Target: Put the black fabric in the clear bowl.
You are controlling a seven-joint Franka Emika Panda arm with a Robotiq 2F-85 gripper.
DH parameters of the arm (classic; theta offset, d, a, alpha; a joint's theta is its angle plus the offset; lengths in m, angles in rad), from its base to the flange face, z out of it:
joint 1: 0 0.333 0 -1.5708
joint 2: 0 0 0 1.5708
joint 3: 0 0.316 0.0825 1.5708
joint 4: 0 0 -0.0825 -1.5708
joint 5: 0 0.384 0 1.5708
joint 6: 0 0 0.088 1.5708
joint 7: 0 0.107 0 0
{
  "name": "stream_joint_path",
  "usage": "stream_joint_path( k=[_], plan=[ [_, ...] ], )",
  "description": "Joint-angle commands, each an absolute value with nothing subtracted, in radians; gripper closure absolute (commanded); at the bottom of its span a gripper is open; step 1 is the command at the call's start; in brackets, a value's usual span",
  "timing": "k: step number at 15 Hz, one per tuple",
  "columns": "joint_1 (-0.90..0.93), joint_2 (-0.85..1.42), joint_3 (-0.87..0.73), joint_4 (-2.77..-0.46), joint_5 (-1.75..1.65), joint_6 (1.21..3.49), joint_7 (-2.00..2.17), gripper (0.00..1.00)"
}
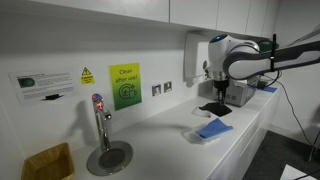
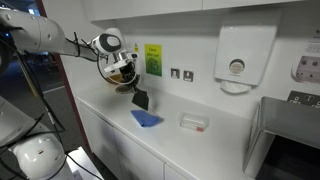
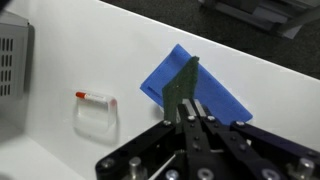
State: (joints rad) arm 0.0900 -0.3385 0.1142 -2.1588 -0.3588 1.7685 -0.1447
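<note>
Jaws clamped on black fabric (image 3: pixel 183 85) (hanging) | arm outstretched, wrist down | above blue cloth (image 3: pixel 160 78)

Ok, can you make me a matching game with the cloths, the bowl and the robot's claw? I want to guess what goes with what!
Things:
1. black fabric
2. blue cloth
3. clear bowl
4. gripper

What it is doing:
a. see-through, with a red-capped pen in it
b. shut, pinching something
c. hanging in the air
d. lying flat on the white counter

Right pairs: 1-c, 2-d, 3-a, 4-b.
</note>
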Motion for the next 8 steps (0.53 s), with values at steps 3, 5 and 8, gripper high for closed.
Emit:
stream_joint_path(
  k=[3,5,8],
  plan=[
    [0.122,-0.327,0.118,-2.174,-0.458,1.782,-0.317,1.00],
    [0.131,-0.317,0.118,-2.179,-0.476,1.786,-0.357,1.00],
    [0.141,-0.306,0.120,-2.189,-0.485,1.783,-0.389,1.00]
  ],
)
